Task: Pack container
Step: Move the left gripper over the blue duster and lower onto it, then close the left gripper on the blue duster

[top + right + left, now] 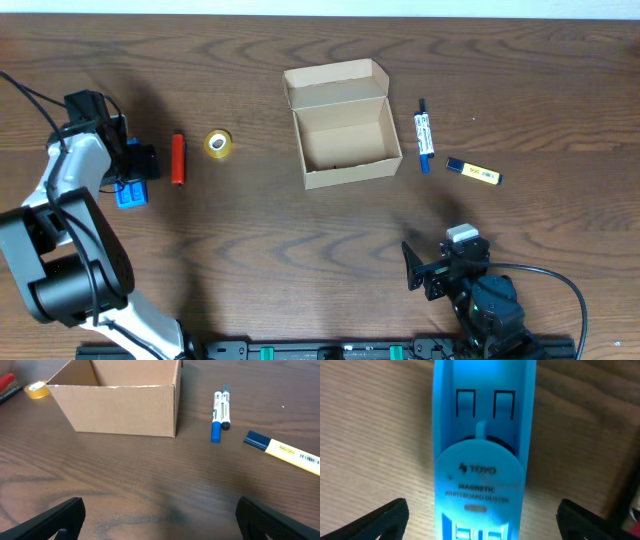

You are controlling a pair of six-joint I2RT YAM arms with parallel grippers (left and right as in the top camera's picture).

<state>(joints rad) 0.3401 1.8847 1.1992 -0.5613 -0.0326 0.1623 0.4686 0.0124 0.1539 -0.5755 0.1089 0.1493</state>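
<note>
While the box (pixel 345 140) is standing open in the middle of the desk (pixel 280 250), with its flap lid folded back and no item visible inside, we are judging the task to be at its first step: picking up the first item. The left hand (pixel 482 515) is hovering at the far left of the desk with its fingers spread wide, straddling a blue duster (pixel 480 460). The visible parts of both fingers are standing clear of the duster, so nothing is being gripped. The right hand (pixel 160 515) is raised near the robot's edge of the desk, likewise spread wide and holding nothing, facing the box's near wall.

For the next move, we are expecting the left hand to need lowering, then closing squarely across the duster's long sides before lifting.

The box is showing plain brown cardboard, thin-walled and sharp-cornered. The duster is presenting smooth moulded plastic, long and flat-sided, and probably slippery.

A red marker (pixel 178 158) and a yellow roll of tape (pixel 218 143) are lying between the duster and the box. A blue-capped pen (pixel 424 135) and a yellow highlighter (pixel 473 172) are lying on the box's right. The desk is showing dark wood grain.
</note>
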